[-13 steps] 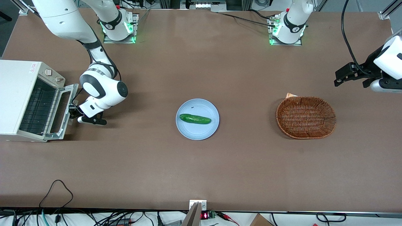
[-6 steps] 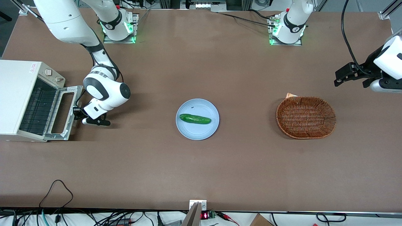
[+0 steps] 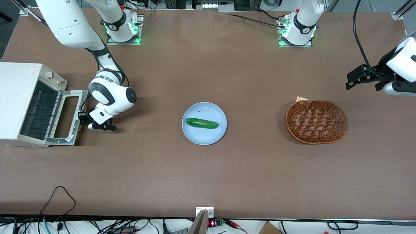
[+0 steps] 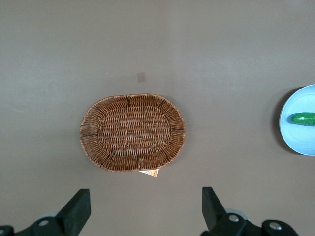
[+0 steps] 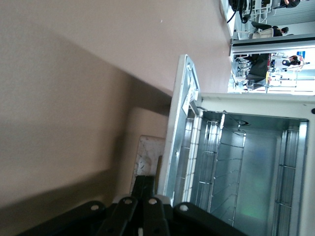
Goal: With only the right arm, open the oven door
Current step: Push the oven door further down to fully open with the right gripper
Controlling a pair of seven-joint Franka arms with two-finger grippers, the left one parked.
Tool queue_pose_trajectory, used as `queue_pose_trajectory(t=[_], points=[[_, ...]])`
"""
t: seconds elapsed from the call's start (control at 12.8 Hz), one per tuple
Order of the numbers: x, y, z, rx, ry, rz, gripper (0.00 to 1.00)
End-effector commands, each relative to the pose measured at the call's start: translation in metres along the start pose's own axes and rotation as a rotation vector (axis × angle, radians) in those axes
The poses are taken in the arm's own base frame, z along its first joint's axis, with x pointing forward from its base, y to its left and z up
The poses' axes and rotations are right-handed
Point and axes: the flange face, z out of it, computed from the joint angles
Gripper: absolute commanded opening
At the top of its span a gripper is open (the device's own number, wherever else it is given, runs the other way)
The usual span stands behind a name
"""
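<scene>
Holding the oven door (image 3: 66,117) by its outer edge, my gripper (image 3: 82,117) is sitting low over the bench (image 3: 208,169), at the working arm's end. The door is hanging far open, nearly flat, in front of the white oven (image 3: 19,100). I think the gripper is clenched on the door's edge, but the wrist view is only showing its black base against the door, so I am not sure. If I am pushing down too far, the door could be jamming against the bench, or the edge could be slipping free. The silver handle is hidden under the door.
</scene>
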Motion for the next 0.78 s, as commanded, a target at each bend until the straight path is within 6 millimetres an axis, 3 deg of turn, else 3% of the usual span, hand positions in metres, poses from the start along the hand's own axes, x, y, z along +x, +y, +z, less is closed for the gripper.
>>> queue_pose_trajectory(t=[0.0, 0.71], points=[[-0.010, 0.006, 0.025, -0.044, -0.054, 0.013, 0.01], [-0.006, -0.014, 0.026, -0.047, -0.049, -0.010, 0.01]])
